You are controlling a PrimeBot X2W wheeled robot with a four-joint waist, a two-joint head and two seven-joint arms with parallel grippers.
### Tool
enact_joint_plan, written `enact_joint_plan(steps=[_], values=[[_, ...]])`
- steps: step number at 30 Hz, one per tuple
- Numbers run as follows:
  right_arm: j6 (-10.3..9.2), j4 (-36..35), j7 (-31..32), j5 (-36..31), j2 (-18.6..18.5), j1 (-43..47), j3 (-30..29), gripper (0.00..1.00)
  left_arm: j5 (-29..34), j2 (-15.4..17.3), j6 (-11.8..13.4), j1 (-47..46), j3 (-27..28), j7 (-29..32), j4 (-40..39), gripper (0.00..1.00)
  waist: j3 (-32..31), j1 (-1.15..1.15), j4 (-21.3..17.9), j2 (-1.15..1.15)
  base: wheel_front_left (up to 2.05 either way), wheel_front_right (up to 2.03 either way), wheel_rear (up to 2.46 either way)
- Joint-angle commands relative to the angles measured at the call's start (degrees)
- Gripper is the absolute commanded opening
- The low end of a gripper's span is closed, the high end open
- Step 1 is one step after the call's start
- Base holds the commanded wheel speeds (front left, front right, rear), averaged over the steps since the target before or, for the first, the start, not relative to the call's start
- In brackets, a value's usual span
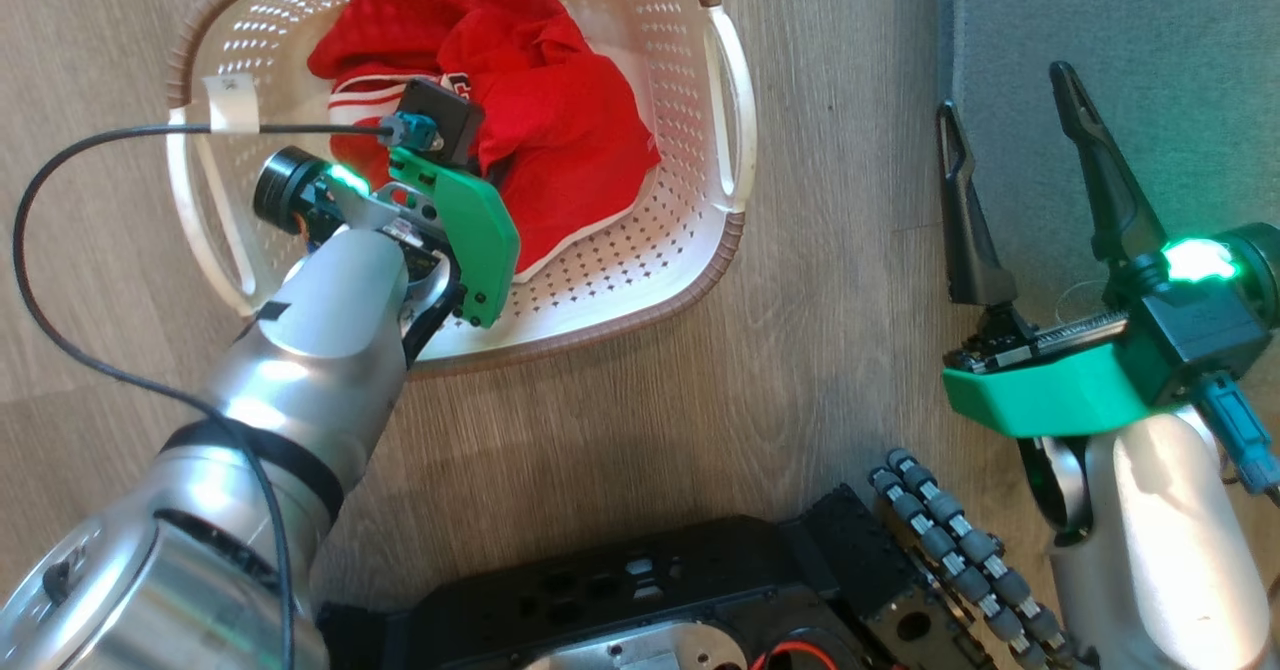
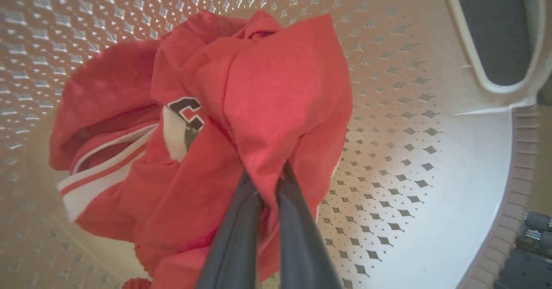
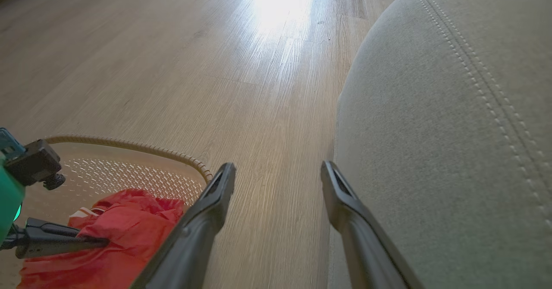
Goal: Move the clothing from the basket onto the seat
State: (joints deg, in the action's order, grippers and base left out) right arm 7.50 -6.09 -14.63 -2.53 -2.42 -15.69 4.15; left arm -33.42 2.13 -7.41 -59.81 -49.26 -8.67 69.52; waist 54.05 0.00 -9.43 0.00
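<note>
Left wrist view looks down into the cream perforated basket (image 2: 409,151), where the left tool (image 2: 267,173) has its two dark fingers drawn narrow on a raised fold of the red clothing (image 2: 267,90). The pinched fabric stands up in a peak between the fingers, and the rest of the heap lies slack on the basket's bottom. A printed letter patch (image 2: 185,110) in black and white shows on one garment, and white stripes (image 2: 99,172) edge the cloth beside it. All the clothing is inside the basket.

Seen from the head, the basket sits on the wooden floor (image 1: 800,400), and the left arm reaches into it over the near rim. A black cable (image 1: 60,170) loops from that wrist across the floor. The grey seat (image 1: 1130,50) is on the robot's right, apart from the basket, with a strip of floor between them. The right tool (image 1: 1002,90) hangs at the seat's near edge, fingers spread wide and gripping nothing. Pale stitching runs along the seat's rounded corner in the right wrist view.
</note>
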Motion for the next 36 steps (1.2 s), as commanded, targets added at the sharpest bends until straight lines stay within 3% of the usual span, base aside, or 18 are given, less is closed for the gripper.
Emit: enact_joint_plan(steps=[1, 13, 18, 29, 36], values=[[-0.01, -1.3, -0.4, -0.2, -0.5, 1.3, 1.1, 1.0, -1.0, 0.8, -0.1, 1.1, 0.0, -0.5, -0.4, 0.0, -0.4, 0.0, 0.1, 0.0, 0.0, 0.0, 0.0], [-0.01, 3.4, -0.4, -0.9, -0.5, -1.2, 0.7, 1.0, -8.5, 0.8, -0.1, 6.6, -5.6, -5.2, -2.9, 0.0, -10.3, 0.0, 4.2, 0.0, 0.0, 0.0, 0.0], [-0.01, 6.4, -0.4, -0.6, -0.5, -1.6, 1.3, 1.0, -11.4, 1.4, -0.1, 9.1, -5.1, -6.2, -3.9, 0.0, -16.8, 0.0, 5.7, 0.0, 0.0, 0.0, 0.0], [-0.01, 12.0, -0.4, 1.1, -0.5, -0.2, 2.4, 1.0, -6.5, 5.0, 0.8, 18.0, 11.7, -6.3, -17.5, 0.0, -32.1, 0.0, 8.5, 0.0, 0.0, 0.0, 0.0], [-0.01, 14.1, -0.4, 2.2, -0.5, 1.7, 2.8, 1.0, -0.1, 4.9, 1.3, 25.8, 24.6, -6.3, -28.9, 0.0, -39.2, 0.0, 9.6, 0.0, 0.0, 0.0, 0.0]])
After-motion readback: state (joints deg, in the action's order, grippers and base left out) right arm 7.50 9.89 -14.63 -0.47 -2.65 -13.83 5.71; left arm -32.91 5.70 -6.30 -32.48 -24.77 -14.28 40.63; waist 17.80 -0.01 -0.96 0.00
